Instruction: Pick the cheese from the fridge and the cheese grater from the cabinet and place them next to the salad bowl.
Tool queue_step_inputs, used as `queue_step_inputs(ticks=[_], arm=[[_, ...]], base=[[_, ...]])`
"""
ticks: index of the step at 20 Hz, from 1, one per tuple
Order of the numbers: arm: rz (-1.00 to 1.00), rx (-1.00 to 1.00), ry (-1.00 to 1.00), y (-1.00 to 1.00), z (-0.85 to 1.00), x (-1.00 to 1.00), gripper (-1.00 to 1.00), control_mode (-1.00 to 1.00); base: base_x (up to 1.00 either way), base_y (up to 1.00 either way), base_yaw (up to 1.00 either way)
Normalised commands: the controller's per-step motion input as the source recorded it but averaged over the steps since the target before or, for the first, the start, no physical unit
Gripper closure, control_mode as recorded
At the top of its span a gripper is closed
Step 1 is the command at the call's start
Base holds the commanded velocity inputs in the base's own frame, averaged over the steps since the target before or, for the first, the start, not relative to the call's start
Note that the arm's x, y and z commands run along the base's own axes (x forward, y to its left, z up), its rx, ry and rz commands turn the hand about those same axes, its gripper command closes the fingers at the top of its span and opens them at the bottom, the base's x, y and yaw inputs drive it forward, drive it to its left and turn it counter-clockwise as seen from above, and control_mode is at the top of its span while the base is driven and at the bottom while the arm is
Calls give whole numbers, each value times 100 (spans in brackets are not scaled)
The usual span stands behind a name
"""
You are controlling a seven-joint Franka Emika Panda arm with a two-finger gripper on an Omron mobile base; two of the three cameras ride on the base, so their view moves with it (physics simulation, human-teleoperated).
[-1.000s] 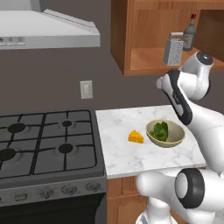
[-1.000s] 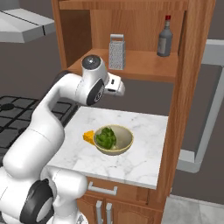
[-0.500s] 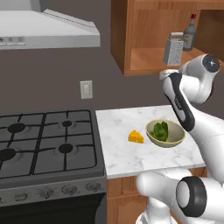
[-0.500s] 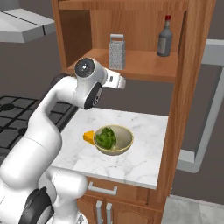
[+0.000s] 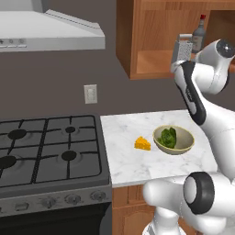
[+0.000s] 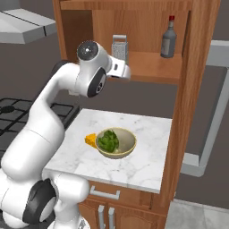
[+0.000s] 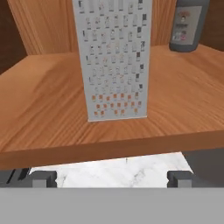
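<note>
I brought the wide-open, empty pincer (image 7: 109, 179) before the cheese grater (image 7: 113, 59): light, rigid, slick metal, best pinched across its flat faces.

Dark grey wall (image 5: 55, 73) seen behind black gas stove (image 5: 46, 151); grey range hood (image 5: 50, 32) mounted above; white outlet (image 5: 90, 93) set beside; marble counter (image 5: 124, 133) carried on wooden base drawers (image 6: 125, 203).

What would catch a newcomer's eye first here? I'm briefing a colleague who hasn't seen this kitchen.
The grey cheese grater stands upright on the cabinet shelf, straight ahead of the open tool. Down on the marble counter, the cheese wedge lies just beside the salad bowl.
</note>
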Motion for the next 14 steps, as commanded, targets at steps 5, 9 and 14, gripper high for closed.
queue_step_inputs(ticks=[5,9,14], arm=[[0,0,5,-16,42,0,-100,-100],[0,0,0,-20,20,0,-100,-100],[0,0,0,-9,13,11,-100,-100]], base=[[0,0,0],[0,0,0],[0,0,0]])
